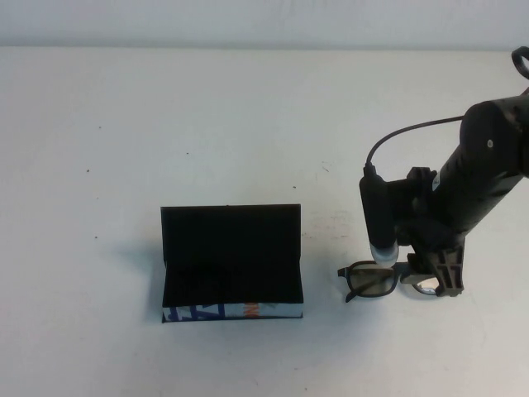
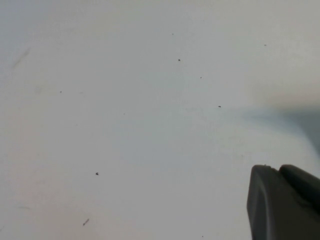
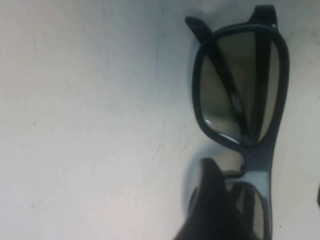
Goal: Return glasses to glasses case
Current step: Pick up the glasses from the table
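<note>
Glasses (image 1: 374, 279) are lying folded on the white table (image 1: 165, 124), just to the right of the glasses case (image 1: 231, 263) and apart from it. In the right wrist view the glasses (image 3: 240, 90) are showing both arms crossed behind the lens, so the pair is compact enough to be taken at the middle.

Glasses case is standing open, lid raised toward the far side, black interior exposed, printed front side facing the robot. This placement is leaving the cavity free to receive the pair from above.

Right gripper (image 1: 430, 277) is positioned low over the bridge end of the frame, at the right lens. One dark finger (image 3: 212, 200) is showing beside the bridge in the right wrist view, on the table side of the frame; the opposite finger is barely entering view at the picture's edge. The fingers appear to be straddling the frame, spread and not yet clamped on it. Judgement: the grasp is being set up at the bridge because it is the stiffest and most central part.

Left gripper (image 2: 285, 200) is hanging over bare table, out of the high view, with only a dark part of it visible; it is closed, holding nothing. It appears parked, taking no part.

Judgement: the task is at an early stage, with the pair not yet lifted.
</note>
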